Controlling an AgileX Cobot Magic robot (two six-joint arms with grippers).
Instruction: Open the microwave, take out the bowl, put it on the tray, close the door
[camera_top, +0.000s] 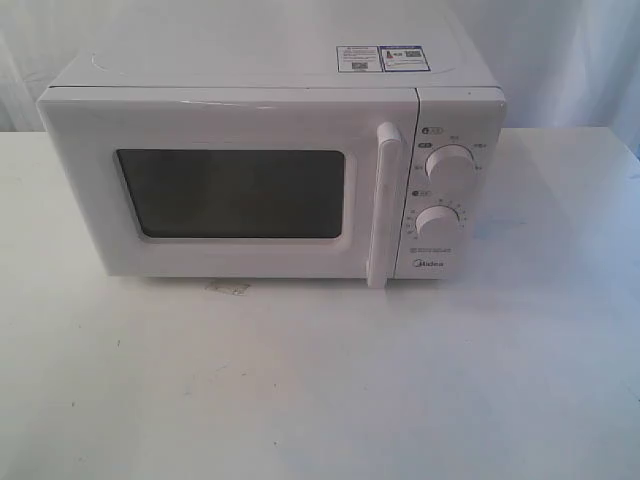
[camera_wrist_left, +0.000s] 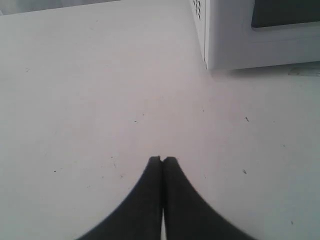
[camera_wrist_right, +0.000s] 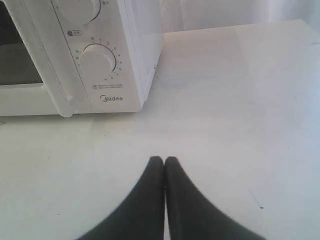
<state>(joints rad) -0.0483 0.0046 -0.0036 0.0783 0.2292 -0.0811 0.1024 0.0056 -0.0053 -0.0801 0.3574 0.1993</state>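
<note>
hooking the stiff white bar handle (camera_top: 384, 205), three o'clock on the windowed white door (camera_top: 230, 195), looks best to me; left gripper (camera_wrist_left: 162, 160), right gripper (camera_wrist_right: 164, 160) closed, empty.

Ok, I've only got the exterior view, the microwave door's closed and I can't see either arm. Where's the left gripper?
Observer: The left gripper is shut and empty, over bare table, short of the microwave at its front corner away from the knobs.
Operator: And the right one?
Observer: The right gripper is shut and empty too, over the table, facing the lower knob and the Midea logo.
Operator: Anything on the microwave's side that I can't see?
Observer: Yes, vent holes in the side wall by that far corner.
</note>
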